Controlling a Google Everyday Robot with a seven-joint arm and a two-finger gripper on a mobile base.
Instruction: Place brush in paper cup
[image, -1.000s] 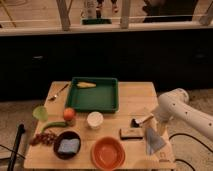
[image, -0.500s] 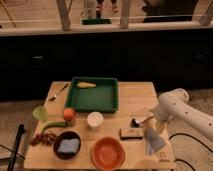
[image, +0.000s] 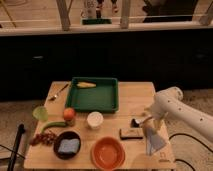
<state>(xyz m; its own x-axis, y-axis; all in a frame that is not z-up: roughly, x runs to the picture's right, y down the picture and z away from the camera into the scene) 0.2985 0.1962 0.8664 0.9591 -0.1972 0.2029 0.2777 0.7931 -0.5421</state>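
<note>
The white paper cup stands upright near the middle of the wooden table, right of an orange fruit. My gripper hangs from the white arm low over the table's right side, well right of the cup. A small dark tip with a pale piece behind it shows at the gripper; it looks like the brush, partly hidden by the gripper. It is not held.
A brown block with a dark lower edge lies just below the gripper, beside a pale blue cloth. There is also an orange bowl, a dark bowl, a green tray, a fork and a pale green round thing.
</note>
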